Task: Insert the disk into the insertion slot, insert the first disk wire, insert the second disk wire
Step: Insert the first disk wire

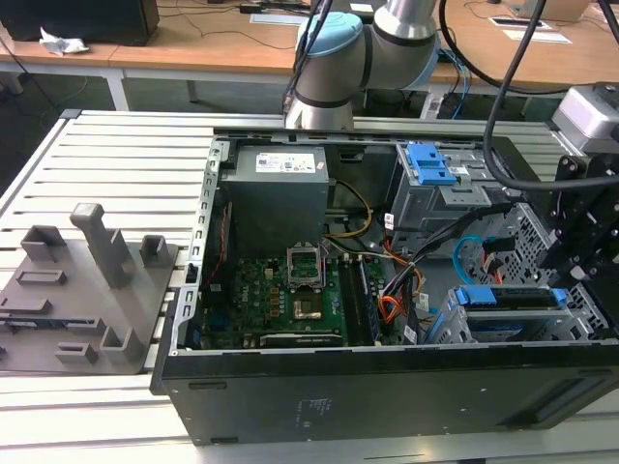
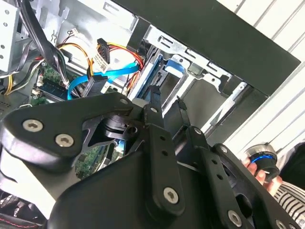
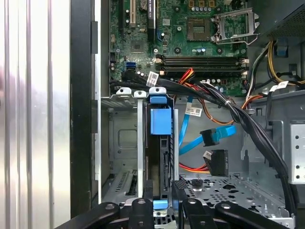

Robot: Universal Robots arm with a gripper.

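Black linkage bars of the gripper lie closest in the first wrist view. Its two fingers hover above the disk's near end. The jaws are drawn in to about the disk's thickness but appear clear of its end nearest the wrist, holding nothing. The disk stands on edge in its blue carrier, lined up with the walls of the insertion slot, and most of its length seems to lie inside the cage. Just beside the cage, a blue data cable and a black power plug hang loose, joined to nothing. They lie clear of the disk's path. Beyond the cage lies the motherboard.

In the second wrist view the fingertips point into the case's corner, where the carrier's blue edge shows between the cage walls. The blue cable loops beside them. Outside the case wall, a person's hand with a striped sleeve holds a small blue-ringed device.

In the exterior view the open computer case lies on a slotted table. The disk rests in the cage at the case's near corner, on the exterior view's right, with the gripper's black body over it. The taller bay with the blue latch stands behind the cage. A grey fixture sits well apart, near the table's opposite edge.
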